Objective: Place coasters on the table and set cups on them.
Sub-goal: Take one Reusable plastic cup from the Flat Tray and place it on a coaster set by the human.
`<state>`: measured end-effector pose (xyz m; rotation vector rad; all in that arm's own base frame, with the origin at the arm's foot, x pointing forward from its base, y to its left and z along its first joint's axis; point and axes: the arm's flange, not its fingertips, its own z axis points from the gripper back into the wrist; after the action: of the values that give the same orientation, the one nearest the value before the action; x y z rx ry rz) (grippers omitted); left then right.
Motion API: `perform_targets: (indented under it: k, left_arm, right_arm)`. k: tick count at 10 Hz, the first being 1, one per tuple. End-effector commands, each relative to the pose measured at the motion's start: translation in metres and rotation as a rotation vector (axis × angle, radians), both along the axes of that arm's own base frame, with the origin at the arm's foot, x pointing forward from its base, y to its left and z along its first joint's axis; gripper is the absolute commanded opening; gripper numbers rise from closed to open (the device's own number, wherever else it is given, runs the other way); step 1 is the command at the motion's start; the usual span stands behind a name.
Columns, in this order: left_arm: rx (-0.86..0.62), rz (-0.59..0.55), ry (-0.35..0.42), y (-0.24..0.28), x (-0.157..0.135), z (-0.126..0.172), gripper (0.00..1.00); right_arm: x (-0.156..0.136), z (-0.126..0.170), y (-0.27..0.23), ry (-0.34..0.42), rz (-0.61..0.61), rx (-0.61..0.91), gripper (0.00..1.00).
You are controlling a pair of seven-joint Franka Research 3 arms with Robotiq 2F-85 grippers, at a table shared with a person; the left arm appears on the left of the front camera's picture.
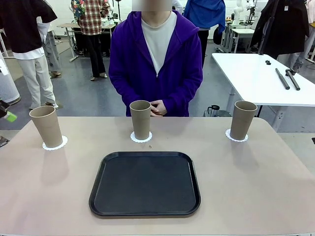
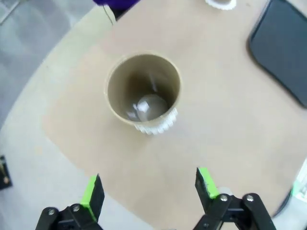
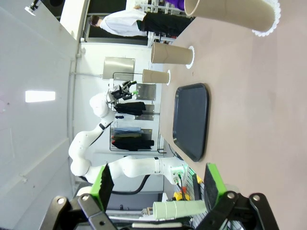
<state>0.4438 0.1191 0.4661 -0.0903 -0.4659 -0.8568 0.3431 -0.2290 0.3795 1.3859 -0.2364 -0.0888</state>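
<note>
Cups: three tall tan tapered tumblers [image 1: 141, 119] each stand on a white lacy paper coaster [image 1: 54, 144] along the beige table's [image 1: 256, 196] far side | black tray [image 1: 145, 183] bare | my left pincer [image 2: 149, 188] apart to the left of the left cup, my right pincer [image 3: 157, 186] apart, holding nothing | step: I judge placing done; back off straight, touching no rim.

Edges and blur

Left wrist view: tray [image 2: 284, 45] and far coaster [image 2: 221, 4] cut off, cup [image 2: 143, 88] soft; right wrist view: nearest cup [image 3: 230, 15] cropped.
</note>
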Motion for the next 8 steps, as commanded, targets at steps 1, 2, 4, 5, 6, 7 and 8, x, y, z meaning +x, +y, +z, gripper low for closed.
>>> perform_targets:
  k: [1, 2, 4, 5, 6, 7, 8]
  left_arm:
    - [0.096, -0.055, 0.129, -0.022, -0.028, 0.019, 1.00]
    - [0.100, -0.069, 0.158, -0.029, -0.040, 0.021, 1.00]
    - [0.113, -0.102, 0.180, -0.039, -0.055, 0.021, 1.00]
    - [0.071, -0.086, 0.173, -0.039, -0.053, 0.018, 1.00]
    - [0.119, -0.099, 0.180, -0.036, -0.048, 0.020, 1.00]
    - [0.119, -0.099, 0.180, -0.036, -0.048, 0.020, 1.00]
    - [0.119, -0.099, 0.180, -0.036, -0.048, 0.020, 1.00]
  right_arm:
    - [-0.002, 0.001, 0.000, 0.006, -0.001, 0.002, 1.00]
    - [-0.002, 0.001, 0.000, 0.006, -0.001, 0.002, 1.00]
    - [-0.002, 0.001, 0.000, 0.006, -0.001, 0.002, 1.00]
    - [-0.002, 0.001, 0.000, 0.006, -0.001, 0.002, 1.00]
    - [-0.002, 0.001, 0.000, 0.006, -0.001, 0.002, 1.00]
    - [-0.002, 0.001, 0.000, 0.006, -0.001, 0.002, 1.00]
    - [-0.002, 0.001, 0.000, 0.006, -0.001, 0.002, 1.00]
